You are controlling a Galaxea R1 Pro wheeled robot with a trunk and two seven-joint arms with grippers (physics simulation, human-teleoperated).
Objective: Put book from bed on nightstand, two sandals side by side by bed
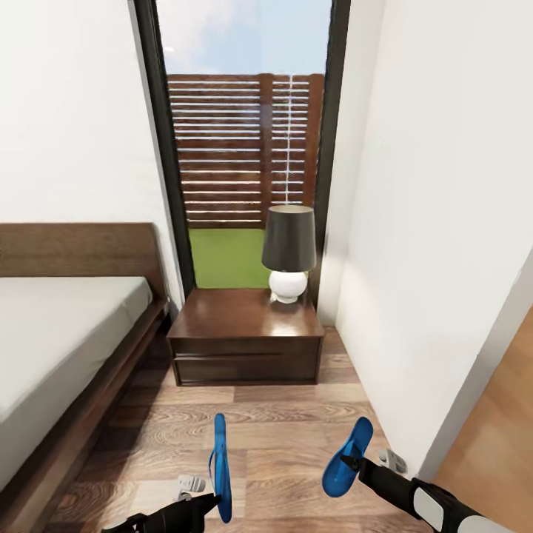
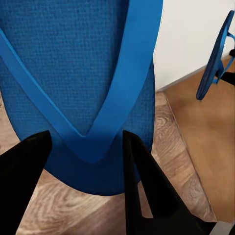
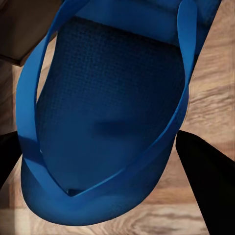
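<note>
1. Left sandal (image 1: 220,466): bright blue flip-flop, held on edge above the plank floor in the left gripper (image 1: 201,505).
2. Right sandal (image 1: 348,457): matching blue, tilted upward in the right gripper (image 1: 357,465).
3. Bed (image 1: 66,326): dark wood frame, plain grey mattress.
4. Nightstand (image 1: 246,337): dark glossy wood, just beside the bed.

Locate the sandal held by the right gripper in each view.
Head view: the right-hand sandal sits lower right, raised above the floor.
Left wrist view: it shows edge-on at the upper right, before the white wall.
Right wrist view: its strap side looms close.
Shared landmark: the wood-plank floor.
</note>
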